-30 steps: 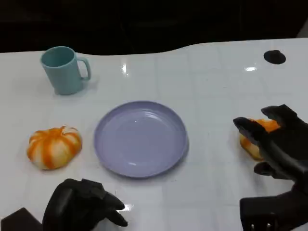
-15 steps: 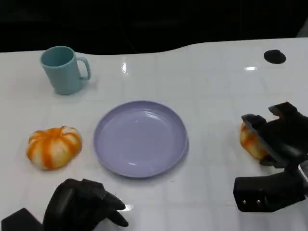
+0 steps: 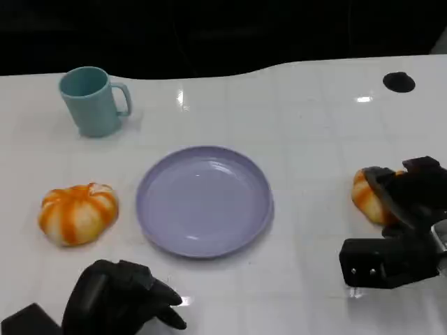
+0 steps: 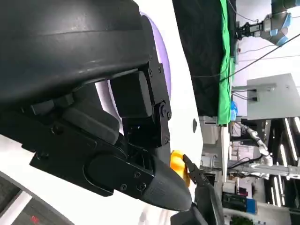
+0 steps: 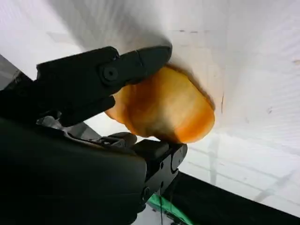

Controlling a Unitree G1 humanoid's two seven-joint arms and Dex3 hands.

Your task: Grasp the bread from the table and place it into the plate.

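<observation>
The right hand is open around the bread on the table, well right of the plate, while the left hand rests curled near the front edge, holding nothing.

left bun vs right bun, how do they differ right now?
The left bun sits free on the table; the right bun has the right hand open around it. The left bun shows whole, with white stripes; the right bun is partly hidden. Both are orange and outside the plate.
</observation>
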